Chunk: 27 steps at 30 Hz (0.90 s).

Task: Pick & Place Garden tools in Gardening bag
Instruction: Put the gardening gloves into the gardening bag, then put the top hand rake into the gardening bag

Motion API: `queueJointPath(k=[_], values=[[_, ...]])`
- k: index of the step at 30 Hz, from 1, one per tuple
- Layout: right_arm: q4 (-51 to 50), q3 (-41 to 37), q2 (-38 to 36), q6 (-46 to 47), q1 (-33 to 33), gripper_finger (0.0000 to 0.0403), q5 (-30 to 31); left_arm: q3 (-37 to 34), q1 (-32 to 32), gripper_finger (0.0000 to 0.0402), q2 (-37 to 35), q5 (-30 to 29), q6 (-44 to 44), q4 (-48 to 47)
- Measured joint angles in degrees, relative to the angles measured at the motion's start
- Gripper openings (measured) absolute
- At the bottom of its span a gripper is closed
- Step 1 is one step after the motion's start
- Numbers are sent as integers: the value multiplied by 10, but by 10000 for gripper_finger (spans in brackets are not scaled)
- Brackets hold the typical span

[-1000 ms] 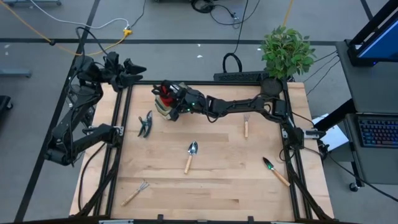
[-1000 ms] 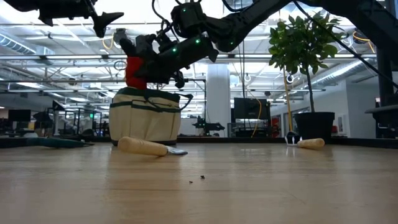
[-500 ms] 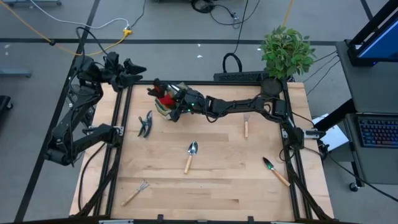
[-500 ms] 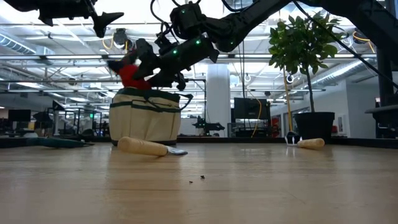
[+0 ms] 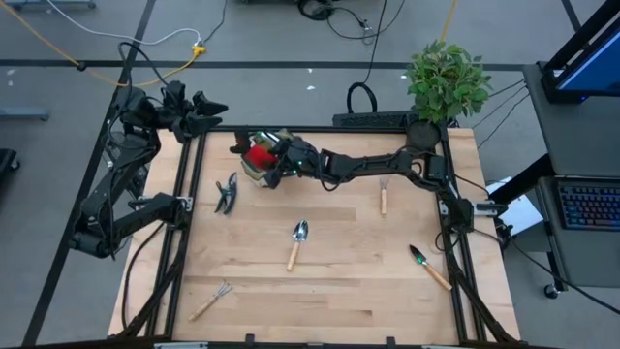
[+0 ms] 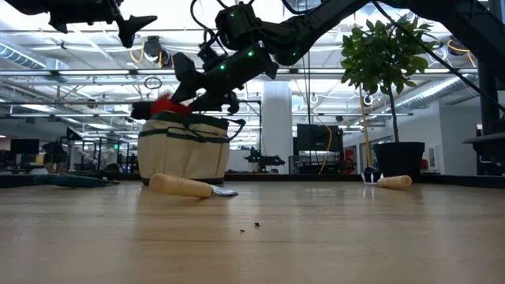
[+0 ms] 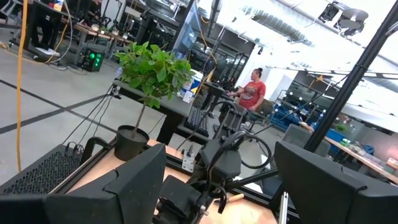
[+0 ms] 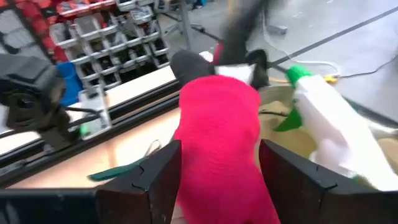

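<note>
The beige gardening bag (image 5: 254, 167) stands on the table's far left part; in the low view it (image 6: 183, 155) is upright. A green-and-white spray bottle (image 8: 323, 134) stands inside it. My right gripper (image 5: 268, 158) reaches over the bag's top from the table's right and is part open around the red-black gloves (image 8: 217, 143), which lie low over the bag's opening (image 6: 163, 106). My left gripper (image 5: 211, 105) is open and empty, parked beyond the table's far left corner. The gloves' red part (image 8: 214, 180) lies loose between my right gripper's two parted fingers (image 8: 152, 180). The fingers slant down from the table's right toward the bag. The gloves stick out past the fingertips, their black cuff end (image 8: 193, 62) farthest away, over the bag's open top.
On the table lie dark pruning shears (image 5: 227, 192), a silver trowel (image 5: 297, 242), a fork (image 5: 384, 194), a green-bladed trowel (image 5: 427, 265) and a rake (image 5: 211, 300). A potted plant (image 5: 446, 79) stands at the far right corner. A person (image 7: 254, 93) is in the room beyond.
My right gripper has opened partway, hardly moving. The gloves, which stood upright above the bag, have swung over toward the table's left and now lie low and nearly flat across the bag's top.
</note>
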Motion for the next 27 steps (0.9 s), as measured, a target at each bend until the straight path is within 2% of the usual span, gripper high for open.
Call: queueJointPath(k=[6,17,23,27], values=[[9,0,0,-7,-5,202,21,0,0,306,0,0,2,0],[8,0,-2,-30,-5,201,17,0,0,306,0,3,-2,0],[5,-1,-40,-74,8,201,-42,0,-1,306,0,103,-21,-2],[-25,-1,-71,-109,18,198,-57,0,-13,306,0,172,-39,-15]])
